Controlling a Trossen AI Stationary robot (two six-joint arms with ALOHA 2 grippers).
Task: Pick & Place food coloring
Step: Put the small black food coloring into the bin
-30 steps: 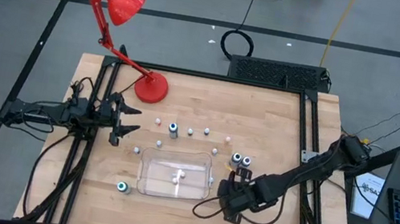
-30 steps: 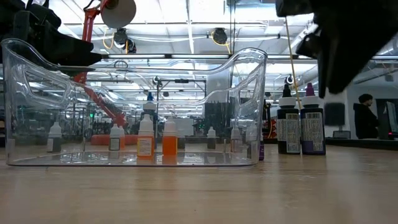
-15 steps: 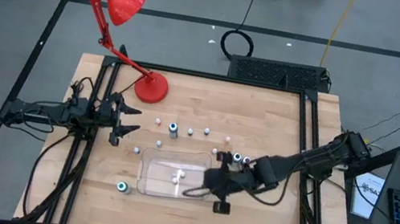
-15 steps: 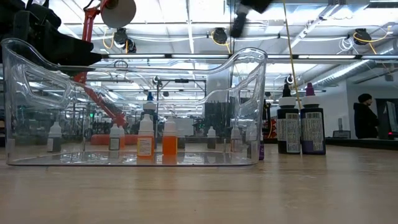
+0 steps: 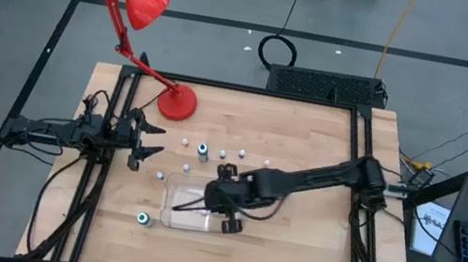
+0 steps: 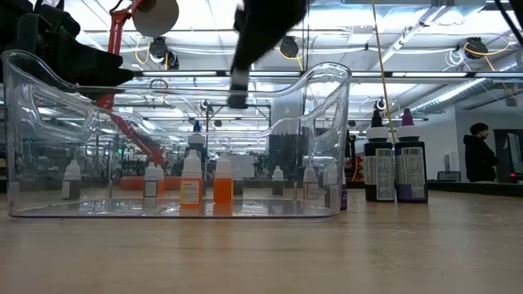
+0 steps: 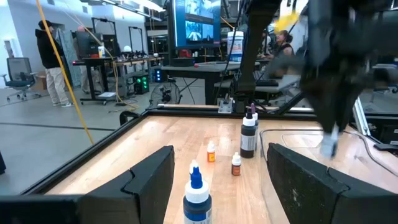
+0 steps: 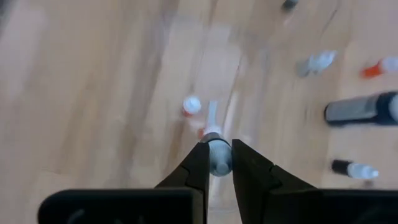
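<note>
The food coloring is a set of tiny dropper bottles. Several stand on the table beyond the clear tray [image 5: 187, 214], such as a teal one [image 5: 203, 152]. Another stands at the tray's near left [image 5: 144, 219]. Two orange ones [image 6: 222, 186] stand inside the tray. My right gripper [image 5: 224, 200] hangs over the tray, shut on one small bottle [image 6: 238, 86]. My left gripper [image 5: 145, 136] waits open at the table's left edge, level with the table, with a blue-tipped bottle [image 7: 196, 193] ahead of it. My right gripper pinches a small whitish bottle by its top end [image 8: 217, 157] between the two fingers [image 8: 198, 163], coming from above and pointing down. The bottle hangs below the fingers, lifted clear, above the tray's inside [image 6: 238, 98].
A red desk lamp [image 5: 178, 101] stands at the table's far left. Two taller dark bottles [image 6: 393, 167] stand right of the tray. The right arm [image 5: 322, 176] stretches across the table's right half. A person [image 6: 480, 155] stands in the room beyond.
My right gripper has swung from the table's near right part toward the left, carrying the small bottle, and has risen somewhat until it hangs over the tray. The left arm and the tray have kept still.
</note>
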